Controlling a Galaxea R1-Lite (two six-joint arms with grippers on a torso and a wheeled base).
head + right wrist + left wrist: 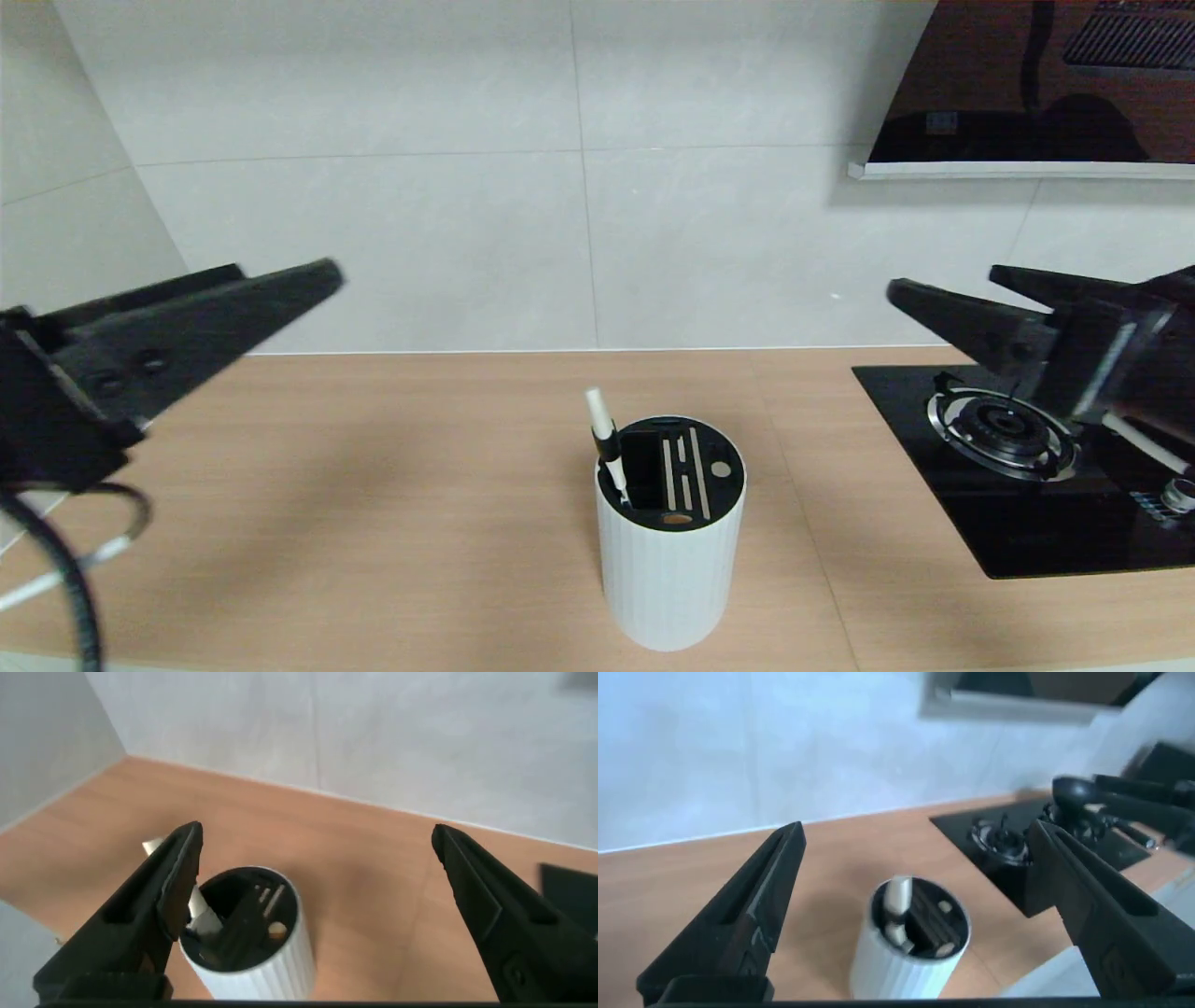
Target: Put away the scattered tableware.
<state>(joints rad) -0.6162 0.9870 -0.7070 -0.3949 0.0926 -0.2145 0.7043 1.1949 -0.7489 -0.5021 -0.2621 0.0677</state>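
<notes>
Nearest to me the white holder (670,569) stood on the counter (373,523), with one white-handled utensil (602,429) leaning in its large compartment. Above it the left gripper (917,833) and the right gripper (315,833) hung wide apart, both holding nothing. I judged this piece stored; the next move called for drawing both empty arms back

Holder (670,579) between the black left gripper (917,835) and right gripper (316,833): white, vertical ribs, black slotted top. Handle (602,425) inside: white, black band. Counter (373,485) below both: tan wood grain.
</notes>
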